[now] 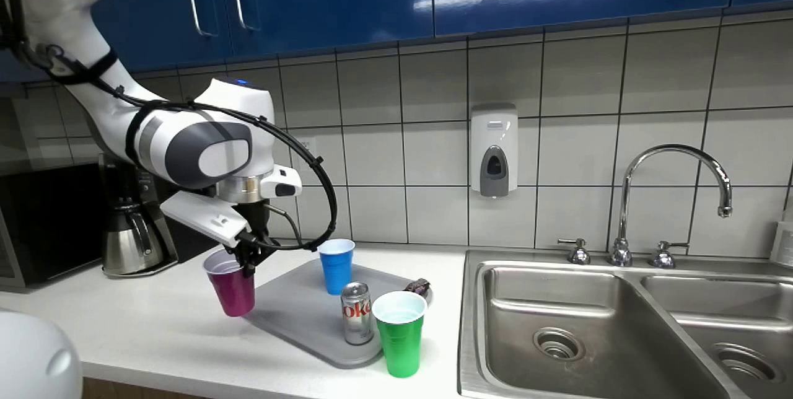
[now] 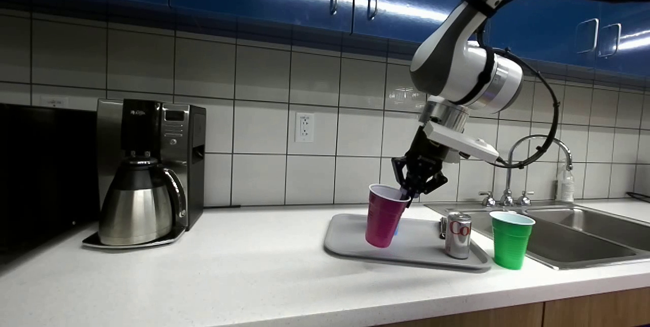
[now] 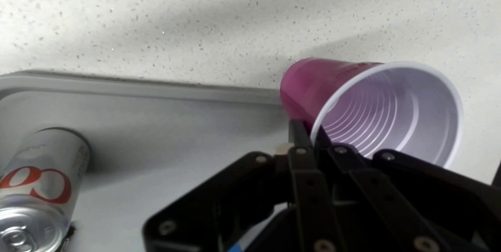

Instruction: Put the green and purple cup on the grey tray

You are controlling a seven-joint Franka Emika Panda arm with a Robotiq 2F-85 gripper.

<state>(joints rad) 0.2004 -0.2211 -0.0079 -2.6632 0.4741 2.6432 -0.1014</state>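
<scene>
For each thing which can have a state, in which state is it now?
Gripper: closed on the rim of the purple cup
Purple cup: held, tilted
Green cup: upright on the counter
Blue cup: upright on the grey tray
Coke can: upright on the grey tray
Carafe: standing in the coffee maker
Faucet: no water running
Blue cabinet doors: shut
Soap dispenser: wall-mounted

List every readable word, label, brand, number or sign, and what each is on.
"oke", red, on the can in an exterior view.
"Co", red, on the same can in an exterior view.
Wrist view: only parts of the can's red letters, no full word.
Too small or blurred to read: logo on the coffee maker, faint marks on the dispenser, print on the outlet.
No readable numbers.
</scene>
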